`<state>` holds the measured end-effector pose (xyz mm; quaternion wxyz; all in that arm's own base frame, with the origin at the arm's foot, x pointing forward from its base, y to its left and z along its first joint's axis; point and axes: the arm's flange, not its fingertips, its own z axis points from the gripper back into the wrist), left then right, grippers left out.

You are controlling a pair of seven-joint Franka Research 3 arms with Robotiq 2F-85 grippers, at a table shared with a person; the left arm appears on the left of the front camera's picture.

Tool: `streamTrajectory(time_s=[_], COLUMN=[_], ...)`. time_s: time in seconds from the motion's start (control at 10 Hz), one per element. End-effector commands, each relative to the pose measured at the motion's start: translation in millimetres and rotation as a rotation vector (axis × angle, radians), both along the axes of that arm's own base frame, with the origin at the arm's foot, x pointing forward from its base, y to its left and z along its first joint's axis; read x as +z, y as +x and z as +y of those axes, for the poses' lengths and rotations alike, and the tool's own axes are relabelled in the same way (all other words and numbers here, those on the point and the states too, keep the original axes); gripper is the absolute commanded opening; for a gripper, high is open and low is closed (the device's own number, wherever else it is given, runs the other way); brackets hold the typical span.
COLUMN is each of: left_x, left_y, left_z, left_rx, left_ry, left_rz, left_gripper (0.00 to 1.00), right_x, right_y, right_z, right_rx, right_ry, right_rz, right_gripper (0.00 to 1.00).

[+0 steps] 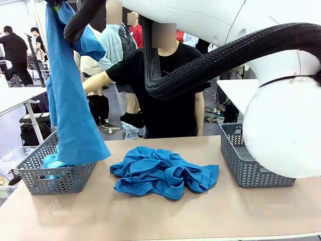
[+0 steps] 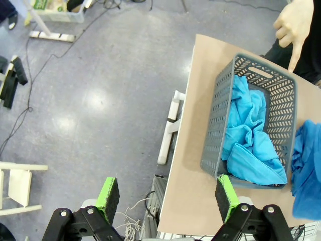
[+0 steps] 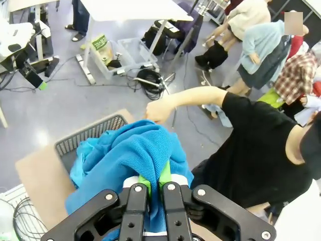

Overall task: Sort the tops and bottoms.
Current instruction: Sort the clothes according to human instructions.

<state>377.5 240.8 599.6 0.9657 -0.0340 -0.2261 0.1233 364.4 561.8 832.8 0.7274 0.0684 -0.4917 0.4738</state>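
Note:
A long bright blue top (image 1: 70, 100) hangs from the upper left down over the left grey basket (image 1: 55, 178), its lower hem at the basket's rim. My right gripper (image 3: 154, 179) is shut on this top (image 3: 135, 150) at its upper end, high above the basket (image 3: 85, 138). My left gripper (image 2: 167, 196) is open with nothing between its green pads (image 2: 111, 193), and hovers off the table's left end beside the basket (image 2: 213, 125). More blue cloth (image 2: 248, 135) lies inside the basket. A crumpled pile of blue garments (image 1: 163, 170) lies mid-table; I cannot tell tops from bottoms in it.
A second grey basket (image 1: 241, 160) stands at the right, partly hidden by my right arm's white body (image 1: 286, 130). The person in black stands at the far side, one arm (image 1: 98, 80) reaching behind the hanging top; a hand (image 2: 293, 25) points at the left basket.

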Motion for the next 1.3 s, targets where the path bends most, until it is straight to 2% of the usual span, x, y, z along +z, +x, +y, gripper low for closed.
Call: streamTrajectory(time_s=[0.0, 0.1, 0.2, 0.4, 0.6, 0.7, 0.8, 0.9, 1.0, 1.2], left_x=[1.6, 1.6, 1.6, 1.6, 1.6, 1.6, 1.6, 1.6, 1.6, 1.6], left_y=[0.5, 0.5, 0.5, 0.5, 0.5, 0.5, 0.5, 0.5, 0.5, 0.5], left_z=[-0.4, -0.4, -0.4, -0.4, -0.4, -0.4, -0.4, -0.4, -0.4, -0.4], left_rx=[-0.002, -0.002, -0.002, -0.002, -0.002, -0.002, -0.002, -0.002, -0.002, -0.002], left_ry=[0.000, 0.000, 0.000, 0.000, 0.000, 0.000, 0.000, 0.000, 0.000, 0.000], left_rz=[-0.005, -0.005, -0.005, -0.005, -0.005, -0.005, -0.005, -0.005, -0.005, -0.005], left_gripper=[1.00, 1.00, 1.00, 1.00, 1.00, 1.00, 1.00, 1.00, 1.00, 1.00], right_x=[4.6, 0.0, -0.6, 12.2, 29.4, 35.1, 37.8, 37.3, 30.8, 2.5], right_y=[-4.1, 0.0, 16.1, 50.2, 68.1, 76.2, 88.1, 102.7, 115.3, 143.5], right_z=[-2.8, 0.0, 20.7, 61.1, 93.1, 110.3, 128.4, 146.3, 162.0, 187.1], right_rx=[0.014, 0.000, -0.002, 0.019, 0.063, 0.104, 0.089, 0.071, 0.153, 0.184], right_ry=[-0.002, 0.000, -0.013, 0.124, 0.283, 0.301, 0.360, 0.457, 0.503, 0.552], right_rz=[0.012, 0.000, 0.036, 0.032, -0.015, 0.003, -0.013, -0.026, 0.016, 0.061], right_gripper=[0.00, 0.00, 0.00, 0.00, 0.00, 0.00, 0.00, 0.00, 0.00, 0.00])
